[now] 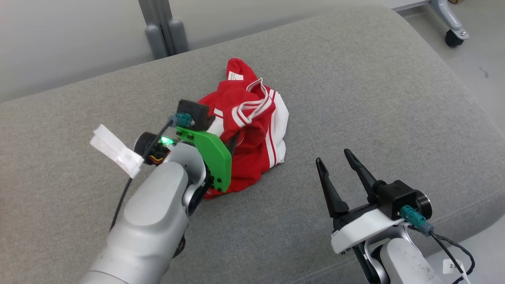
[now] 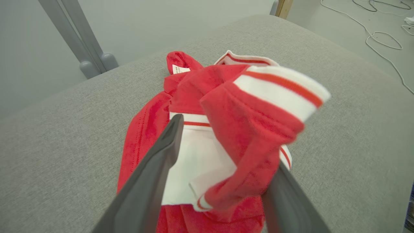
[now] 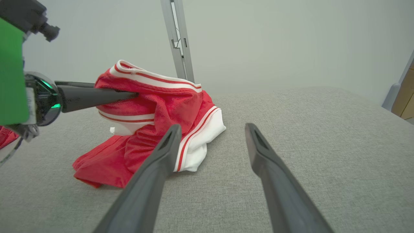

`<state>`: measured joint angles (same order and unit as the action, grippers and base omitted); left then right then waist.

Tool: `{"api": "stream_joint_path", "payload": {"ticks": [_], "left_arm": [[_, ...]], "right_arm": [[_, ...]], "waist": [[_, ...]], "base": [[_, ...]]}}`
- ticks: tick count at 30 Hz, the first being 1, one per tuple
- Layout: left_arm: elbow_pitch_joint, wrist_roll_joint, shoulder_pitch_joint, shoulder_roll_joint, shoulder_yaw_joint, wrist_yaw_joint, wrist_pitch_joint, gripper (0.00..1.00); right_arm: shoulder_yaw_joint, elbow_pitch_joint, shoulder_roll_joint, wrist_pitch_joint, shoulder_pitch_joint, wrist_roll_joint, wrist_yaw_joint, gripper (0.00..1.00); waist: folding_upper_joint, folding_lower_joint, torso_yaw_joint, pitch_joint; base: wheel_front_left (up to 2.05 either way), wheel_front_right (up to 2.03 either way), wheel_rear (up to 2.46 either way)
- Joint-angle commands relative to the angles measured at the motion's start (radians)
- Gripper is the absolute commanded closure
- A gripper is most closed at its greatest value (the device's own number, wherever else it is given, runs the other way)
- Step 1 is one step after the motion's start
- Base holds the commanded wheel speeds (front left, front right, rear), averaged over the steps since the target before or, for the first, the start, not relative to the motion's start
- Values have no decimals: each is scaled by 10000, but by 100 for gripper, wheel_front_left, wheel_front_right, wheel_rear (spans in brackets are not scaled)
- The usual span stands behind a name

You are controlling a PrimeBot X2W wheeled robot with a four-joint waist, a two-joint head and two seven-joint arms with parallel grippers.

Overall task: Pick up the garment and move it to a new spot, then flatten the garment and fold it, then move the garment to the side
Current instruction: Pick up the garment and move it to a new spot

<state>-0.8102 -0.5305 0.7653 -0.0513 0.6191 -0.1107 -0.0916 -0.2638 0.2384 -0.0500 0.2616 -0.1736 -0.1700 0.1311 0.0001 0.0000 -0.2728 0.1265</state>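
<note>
The left hand (image 2: pixel 226 145) stands open around the crumpled garment's (image 1: pixel 252 130) raised fold, likely releasing it; the right hand (image 1: pixel 333 156) hovers open and empty beside the garment.

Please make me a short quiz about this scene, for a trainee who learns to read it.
1. True or false: the right gripper touches the garment.
2. The garment lies: A) flat and folded; B) crumpled in a heap; C) on the floor.
3. Fill in: the fingers of the left gripper stand ____, with red cloth between them.
Key: 1 false; 2 B; 3 apart.
</note>
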Motion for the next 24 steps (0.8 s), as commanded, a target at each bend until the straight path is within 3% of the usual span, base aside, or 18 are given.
{"api": "stream_joint_path", "payload": {"ticks": [1, 8, 11, 18, 24], "left_arm": [[189, -196, -265, -6, 193, -32, 314, 0], [1318, -1092, -1713, -53, 53, 40, 2454, 0], [2182, -1147, -2547, -480, -293, 223, 3185, 0], [4950, -1043, -4720, -1363, -2018, 1056, 3565, 0], [7020, -207, -6524, -1358, -3628, 1353, 3557, 0]], "right_arm": [[59, -44, -9, 47, -7, 28, -6, 0], [476, -139, -13, 48, 324, 200, -6, 0], [624, -123, -12, 45, 459, 331, -6, 0], [998, -145, -11, 43, 733, 515, -7, 0], [1195, -202, -14, 31, 890, 584, -7, 0]], "waist": [[-1, 0, 221, -85], [-1, 0, 902, -345], [-1, 0, 1252, -516], [-1, 0, 2013, -901], [-1, 0, 2472, -1081]], "base": [[0, 0, 0], [0, 0, 0], [0, 0, 0], [0, 0, 0], [0, 0, 0]]}}
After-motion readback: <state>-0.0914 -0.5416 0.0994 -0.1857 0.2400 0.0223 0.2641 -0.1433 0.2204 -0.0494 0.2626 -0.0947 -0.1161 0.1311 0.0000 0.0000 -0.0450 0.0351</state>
